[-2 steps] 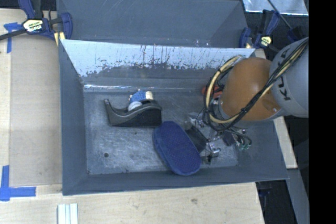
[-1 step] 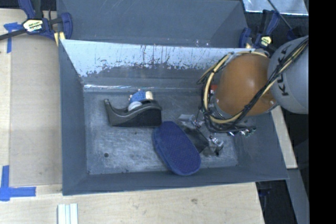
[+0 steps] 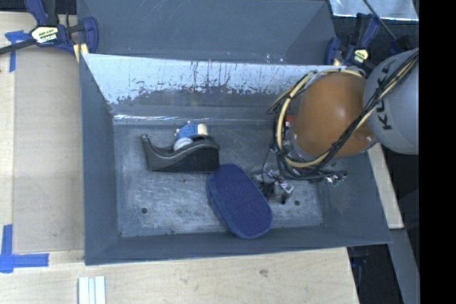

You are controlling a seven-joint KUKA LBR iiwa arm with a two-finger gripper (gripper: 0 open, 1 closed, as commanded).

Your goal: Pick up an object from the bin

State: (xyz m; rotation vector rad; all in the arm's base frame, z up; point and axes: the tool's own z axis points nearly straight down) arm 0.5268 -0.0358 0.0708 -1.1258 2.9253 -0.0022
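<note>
Gripper (image 3: 276,189) sits low over the floor of the bin (image 3: 100,174), right of centre, with the arm coming in from the right. It is tucked under the orange cover (image 3: 331,117) and looped cables (image 3: 288,107), so how far it is open cannot be told. Nothing is visibly held.

Nearest thing is the blue oval pad (image 3: 239,201), which lies flat on the floor at front-centre, long axis running diagonally. The gripper is just beside its right edge; contact is unclear. This is probably the pick target, judged only from how close it is. The low wrist suggests an approach from above at the pad's edge.

The pad is dark blue with a rounded outline, a finely textured top and a low profile. It looks soft, maybe a sponge or cloth.

The black tape dispenser (image 3: 182,153) stands left of the pad with a blue-and-white tape roll (image 3: 191,133) on top. It is near the pad's upper end and well apart from the gripper. A low, flat pad may slip out of an edge grasp.
</note>
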